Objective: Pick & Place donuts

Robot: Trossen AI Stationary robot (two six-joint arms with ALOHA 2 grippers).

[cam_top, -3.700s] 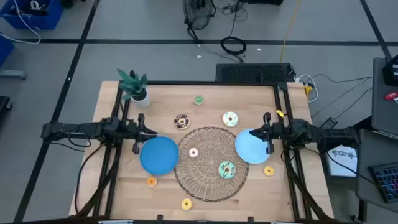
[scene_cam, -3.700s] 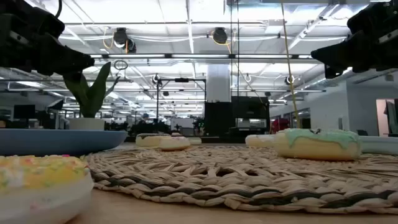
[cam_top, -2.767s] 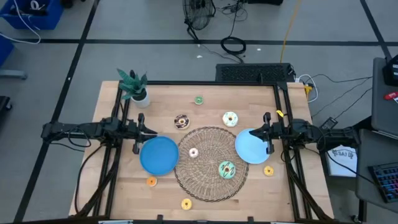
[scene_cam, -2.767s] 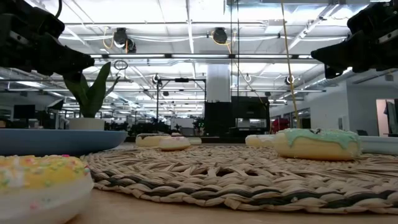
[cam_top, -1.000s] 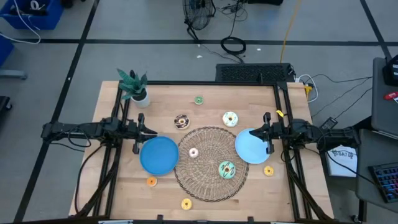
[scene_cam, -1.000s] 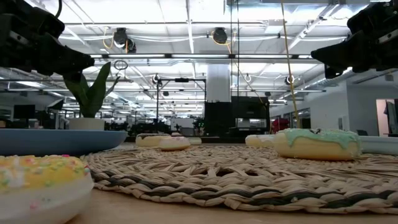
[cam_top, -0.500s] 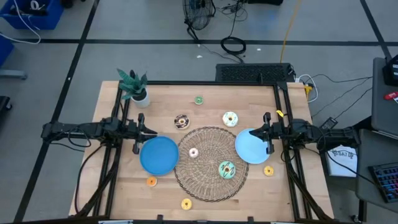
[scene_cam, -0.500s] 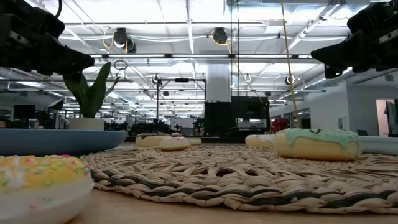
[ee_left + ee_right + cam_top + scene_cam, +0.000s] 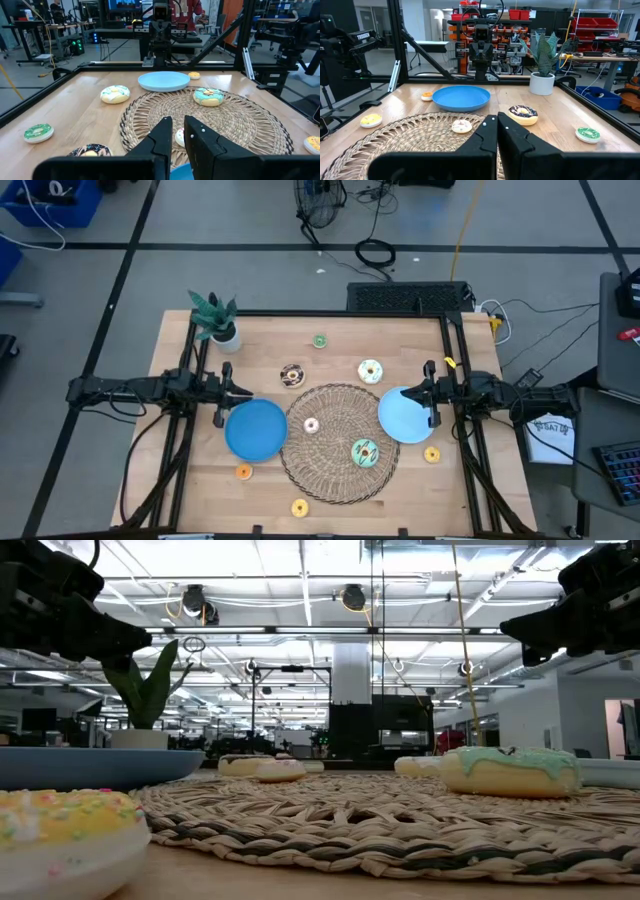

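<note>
Several toy donuts lie flat on the table. In the high view, a small pink donut (image 9: 311, 425) and a green-iced donut (image 9: 364, 452) rest on the wicker mat (image 9: 340, 470). A chocolate donut (image 9: 292, 375), a white-iced donut (image 9: 370, 371) and a small green donut (image 9: 319, 340) lie beyond it. Two orange ones (image 9: 243, 471) (image 9: 431, 454) and a yellow one (image 9: 299, 507) lie nearer. My left gripper (image 9: 178, 131) hovers at the left edge with a narrow gap between its fingers. My right gripper (image 9: 497, 122) hovers at the right edge, shut.
A dark blue plate (image 9: 256, 429) sits left of the mat under my left gripper, and a light blue plate (image 9: 405, 415) sits to its right. A potted plant (image 9: 215, 318) stands at the far left corner. Black frame rails run along both table sides.
</note>
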